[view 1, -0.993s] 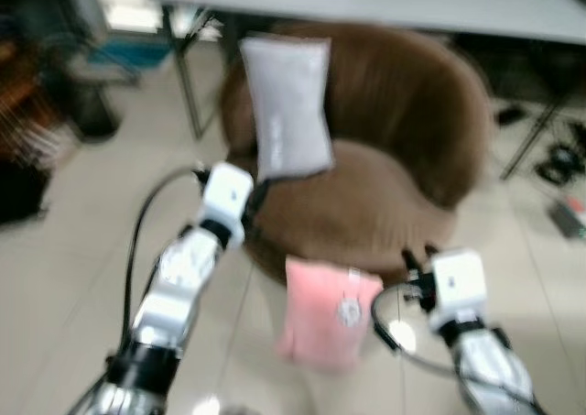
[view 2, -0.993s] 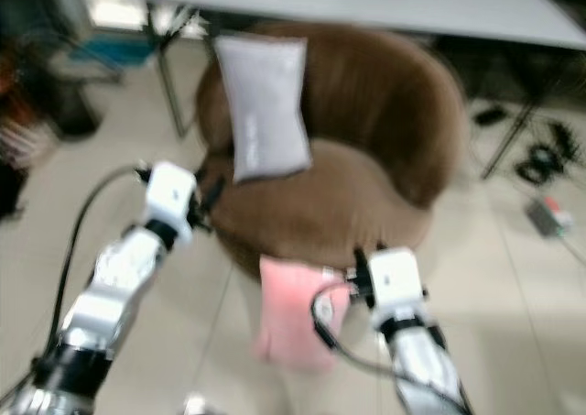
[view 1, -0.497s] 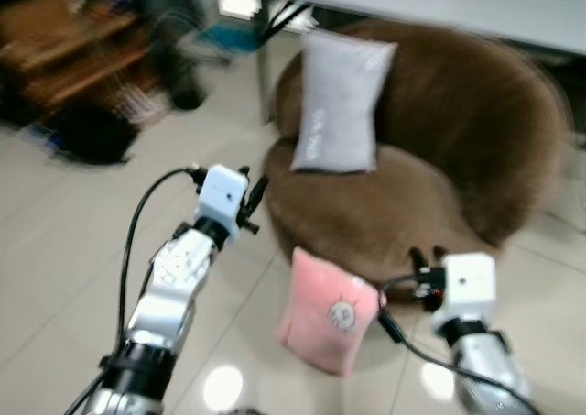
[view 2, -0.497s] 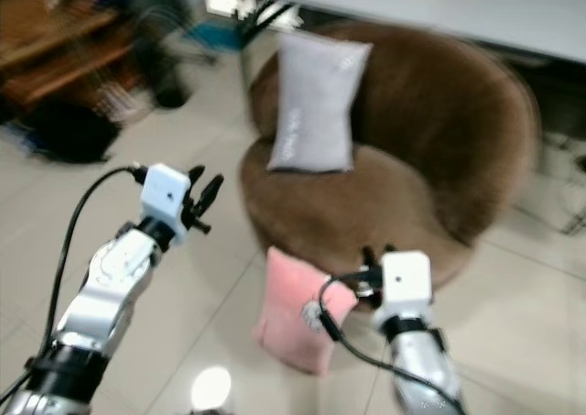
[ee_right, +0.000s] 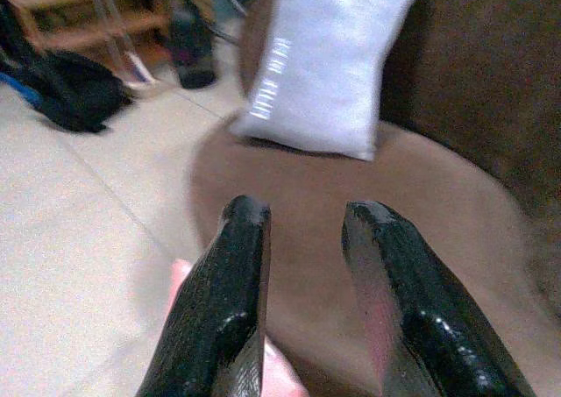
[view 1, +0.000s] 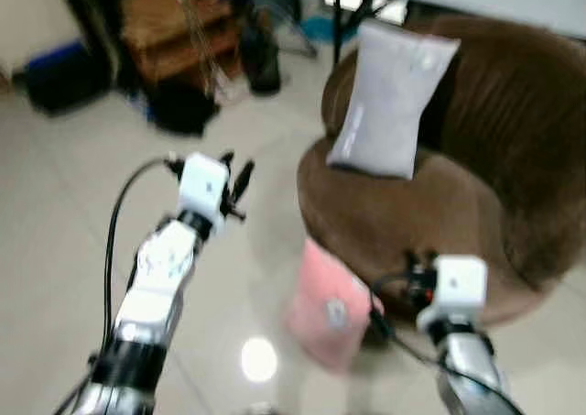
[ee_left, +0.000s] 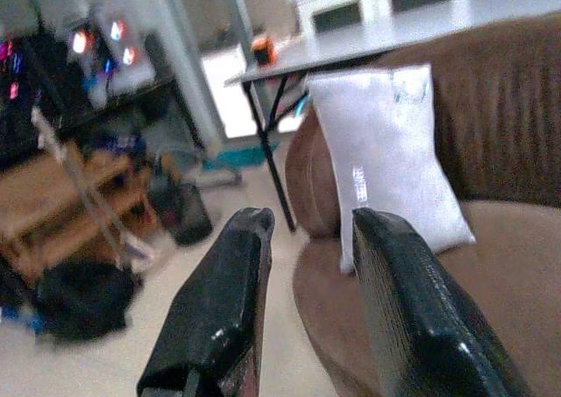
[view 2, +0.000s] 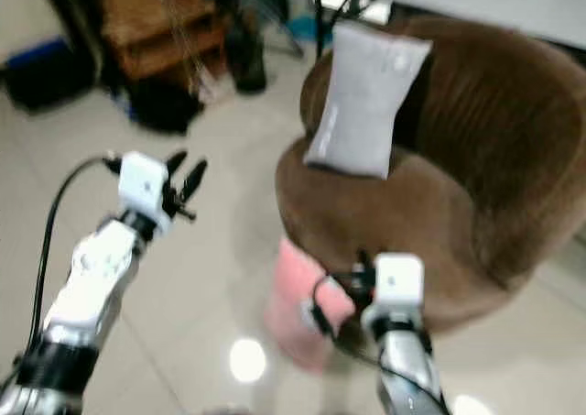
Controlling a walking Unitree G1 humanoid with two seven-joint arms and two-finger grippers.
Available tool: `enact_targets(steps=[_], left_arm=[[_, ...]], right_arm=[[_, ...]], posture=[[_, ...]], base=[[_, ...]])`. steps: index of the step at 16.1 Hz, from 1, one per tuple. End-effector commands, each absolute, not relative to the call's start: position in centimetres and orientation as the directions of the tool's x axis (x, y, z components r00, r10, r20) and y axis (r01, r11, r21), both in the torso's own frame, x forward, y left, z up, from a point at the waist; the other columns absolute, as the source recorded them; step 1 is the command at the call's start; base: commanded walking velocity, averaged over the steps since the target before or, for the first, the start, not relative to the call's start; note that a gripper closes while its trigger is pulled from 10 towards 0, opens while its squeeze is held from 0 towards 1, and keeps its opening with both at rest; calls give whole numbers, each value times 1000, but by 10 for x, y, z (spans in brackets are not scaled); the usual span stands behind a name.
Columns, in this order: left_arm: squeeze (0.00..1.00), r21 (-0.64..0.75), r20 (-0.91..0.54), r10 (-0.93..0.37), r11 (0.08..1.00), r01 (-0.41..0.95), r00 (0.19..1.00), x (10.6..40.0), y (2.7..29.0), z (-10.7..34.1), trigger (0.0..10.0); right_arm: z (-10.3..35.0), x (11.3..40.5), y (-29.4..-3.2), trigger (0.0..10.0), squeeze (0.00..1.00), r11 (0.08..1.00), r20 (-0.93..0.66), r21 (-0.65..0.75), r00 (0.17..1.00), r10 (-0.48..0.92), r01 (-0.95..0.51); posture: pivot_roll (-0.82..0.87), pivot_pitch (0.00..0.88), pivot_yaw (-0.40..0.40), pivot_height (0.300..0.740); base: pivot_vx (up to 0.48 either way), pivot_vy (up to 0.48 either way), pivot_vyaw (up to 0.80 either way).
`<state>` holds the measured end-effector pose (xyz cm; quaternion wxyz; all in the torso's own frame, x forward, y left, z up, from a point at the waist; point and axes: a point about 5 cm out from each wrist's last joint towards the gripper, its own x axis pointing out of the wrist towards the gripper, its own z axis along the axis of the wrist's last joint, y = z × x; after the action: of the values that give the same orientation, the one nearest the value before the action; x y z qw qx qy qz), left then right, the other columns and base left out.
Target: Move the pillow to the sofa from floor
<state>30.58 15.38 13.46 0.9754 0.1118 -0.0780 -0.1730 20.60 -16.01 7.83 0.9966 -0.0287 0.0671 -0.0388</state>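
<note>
Pink pillow leans on the sofa base; right gripper, fingers spread, should drop and pinch its top edge.

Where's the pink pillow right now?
In the head views, the pink pillow stands on the tiled floor, leaning against the front of the brown sofa, just left of the right gripper.

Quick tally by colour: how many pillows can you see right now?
Pink pillow, on the floor against the sofa: 1
Grey pillow, on the sofa seat, leaning on its back: 1
Total: 2 pillows
</note>
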Motion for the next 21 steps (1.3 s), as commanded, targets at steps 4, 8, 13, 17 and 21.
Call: enact_targets(steps=[4, 8, 13, 17, 21], left_arm=[[0, 200, 71, -342, 925, 322, 937, 296, 150, 115, 10000], [0, 207, 92, -385, 910, 360, 918, 293, 139, 116, 10000], [0, 237, 100, -418, 891, 386, 903, 296, 129, 118, 10000], [0, 241, 87, -429, 885, 399, 899, 299, 125, 116, 10000], [0, 253, 70, -415, 887, 387, 907, 302, 126, 114, 10000]], right_arm=[[98, 210, -180, 10000, 0, 974, -5, -135, 983, -184, 182], [116, 218, -180, 10000, 0, 985, 92, -79, 985, -147, 154], [113, 222, -169, 10000, 0, 994, 67, -87, 996, -55, 61], [109, 222, -177, 10000, 0, 988, 38, -90, 992, -119, 122], [109, 219, -178, 10000, 0, 994, 24, -48, 995, -93, 94]], posture=[[-27, 69, 72, 740], [-33, 61, 47, 740], [-42, 55, 38, 740], [-49, 56, 37, 740], [-53, 58, 38, 740]], base=[[0, 0, 0], [0, 0, 0], [0, -350, 640], [0, -367, 200], [0, -140, 0]])
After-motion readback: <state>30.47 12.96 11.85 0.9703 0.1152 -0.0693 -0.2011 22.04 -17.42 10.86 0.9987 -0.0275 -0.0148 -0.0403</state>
